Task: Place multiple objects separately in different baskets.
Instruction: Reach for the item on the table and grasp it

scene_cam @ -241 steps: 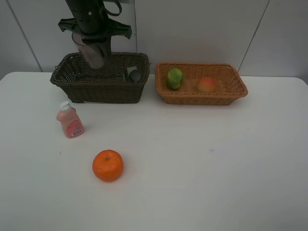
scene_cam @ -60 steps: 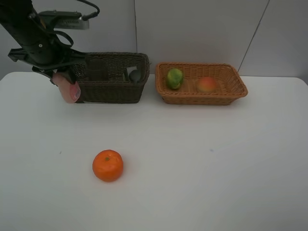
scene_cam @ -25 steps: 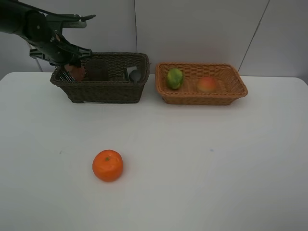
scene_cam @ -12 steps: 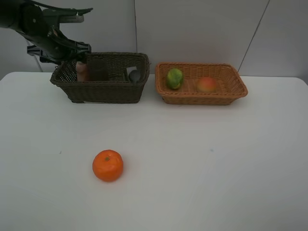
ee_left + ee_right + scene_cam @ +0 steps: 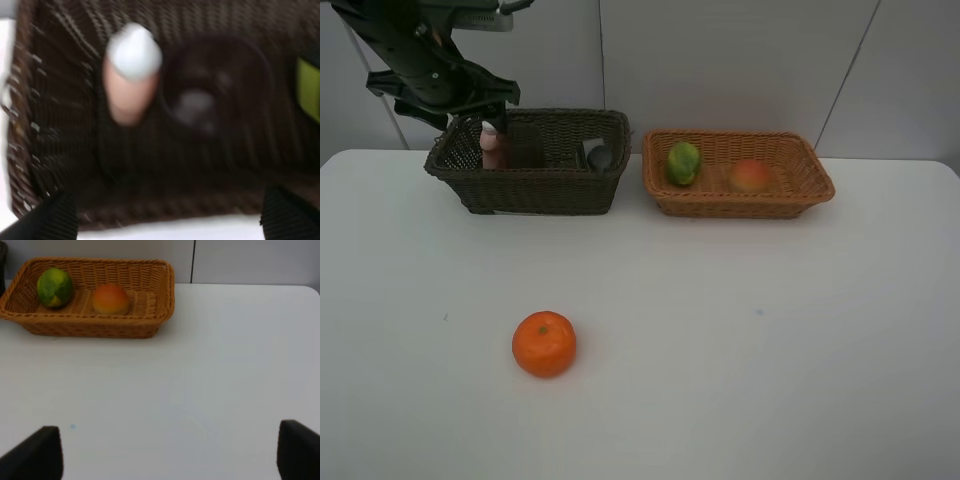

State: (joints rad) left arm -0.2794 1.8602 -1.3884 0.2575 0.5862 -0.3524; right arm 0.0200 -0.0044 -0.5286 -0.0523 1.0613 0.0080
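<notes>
The left end effector (image 5: 485, 108) hangs over the near-left end of the dark brown basket (image 5: 535, 185), its two fingers spread wide with nothing between them. Directly beneath it, inside the basket, the pink bottle (image 5: 131, 80) stands upright with its white cap up, free of the fingers. In the left wrist view only the two black fingertips (image 5: 47, 216) show at the frame's lower corners, far apart, with the basket's woven wall between them. Just beside the bottle, further along the basket from the end effector, sits the dark translucent cup (image 5: 215, 85), open mouth up, and the two look to be touching or nearly so. Beyond the cup, at the basket's far end from the end effector, lies the black bottle (image 5: 597, 155); the wrist picture is too blurred to make out more than a yellow-green patch there.

The right end effector (image 5: 170, 460) is out of the high camera's sight. Its wrist view shows it above bare white table (image 5: 200, 390), fingers wide apart and empty. Well ahead of it sits the light tan basket (image 5: 150, 322), with the green citrus (image 5: 55, 287) and the peach-like fruit (image 5: 110, 299) lying side by side in it, a small gap between them.

The orange (image 5: 544, 343) rests alone on the table, well away from both end effectors and both baskets.
</notes>
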